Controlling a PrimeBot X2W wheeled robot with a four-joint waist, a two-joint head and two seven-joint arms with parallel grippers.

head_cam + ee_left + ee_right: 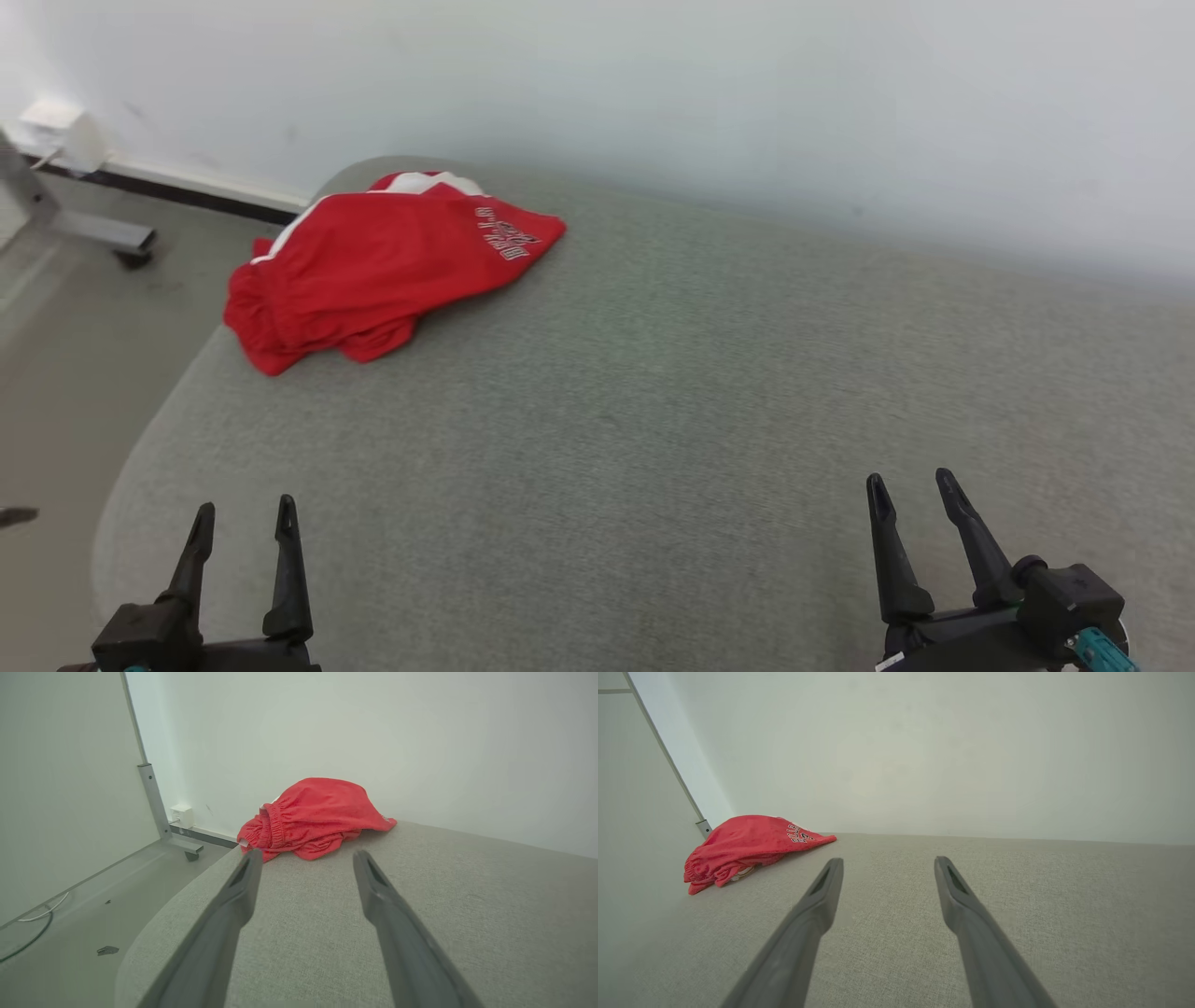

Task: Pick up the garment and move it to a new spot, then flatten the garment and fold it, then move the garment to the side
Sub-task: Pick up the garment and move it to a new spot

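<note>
- The grey fabric worktop (653,420) is seen.
- The red garment (373,261), white-trimmed, is laid crumpled at its far left corner.
- The left gripper (245,511) and right gripper (910,481) are held well apart from it, jaws spread, nothing pinched.
- White lettering (509,233) is printed on the garment; it cannot be read surely.

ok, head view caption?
Crumpled red fabric garment at far left of grey fabric-covered surface; left end effector and right end effector open, empty.

A white wall (709,103) backs a grey fabric surface (653,439) with a rounded corner; left of it lies pale floor (65,373). A dark skirting strip (191,193), a white box (61,131) and a castered metal leg (93,229) line the wall's foot.
</note>
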